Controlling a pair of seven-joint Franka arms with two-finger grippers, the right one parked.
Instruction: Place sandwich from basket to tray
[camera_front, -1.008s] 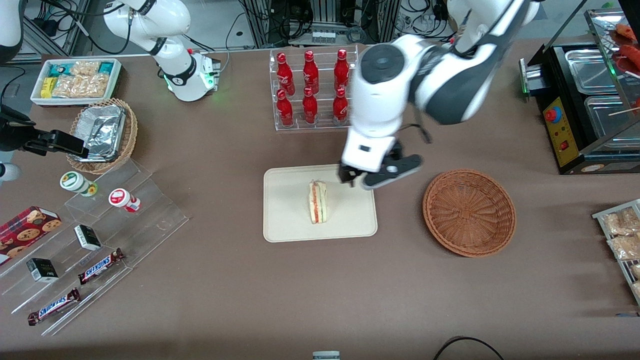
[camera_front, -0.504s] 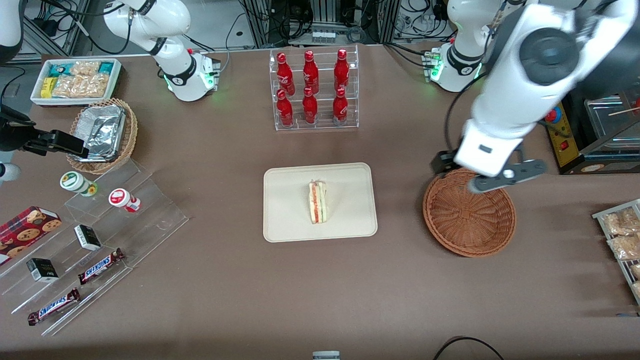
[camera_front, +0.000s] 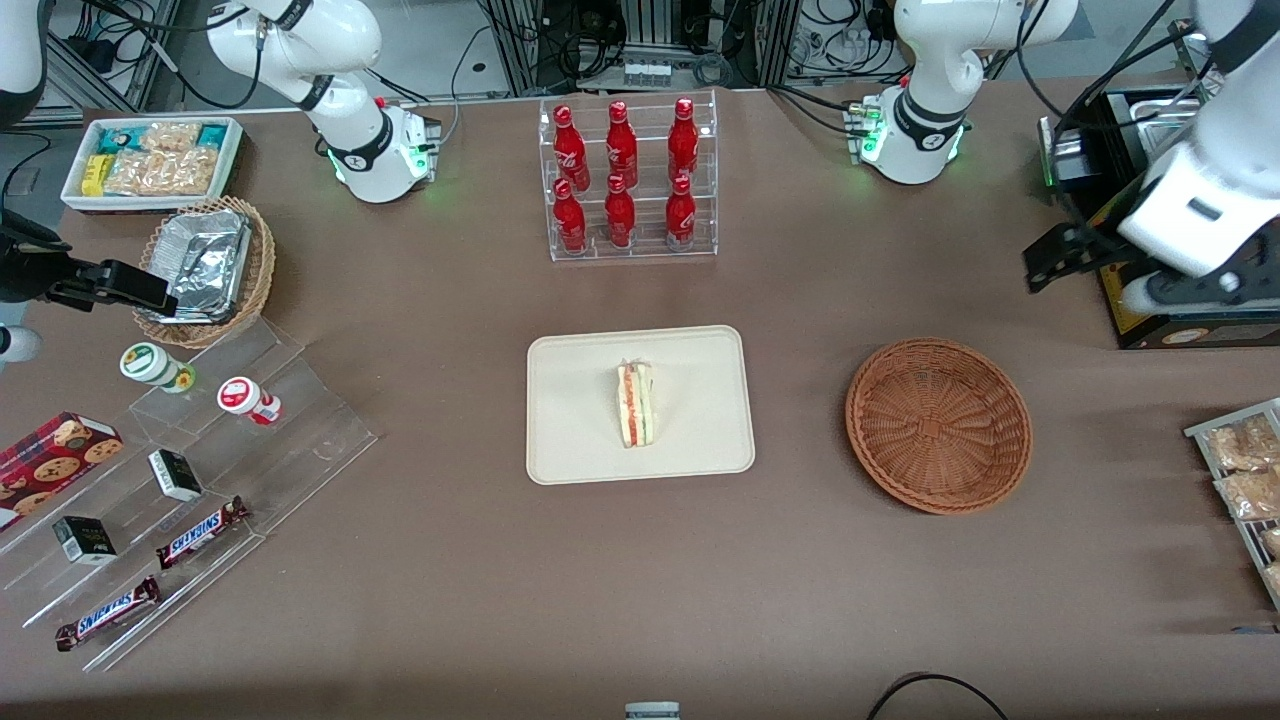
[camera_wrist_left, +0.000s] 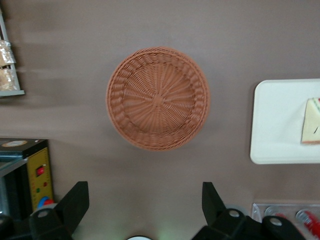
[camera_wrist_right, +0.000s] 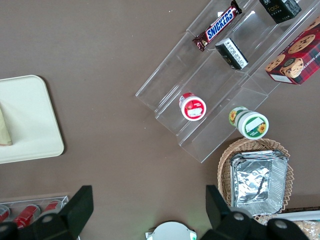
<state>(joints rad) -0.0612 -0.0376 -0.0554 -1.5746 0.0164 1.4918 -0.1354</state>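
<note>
Front view shows the sandwich lying on the cream tray, roughly at the tray's middle, with its red and green filling edge visible along one long side. The tray sits flat on the brown desk, nearer to the camera than the clear rack of red cola bottles. The reddish-brown wicker basket rests on the desk beside the tray, toward the working arm's end, well apart from it and with nothing inside.

The hand hangs high above the desk, farther from the camera than the basket and just beside the black food warmer. In the left wrist view its two dark fingers stand spread wide apart, holding nothing, and the basket and a part of the tray with a corner of the sandwich lie on the desk well below them.

Toward the parked arm's end of the desk stand a tan basket with foil trays and a clear stepped shelf carrying Snickers bars and small tubs.
</note>
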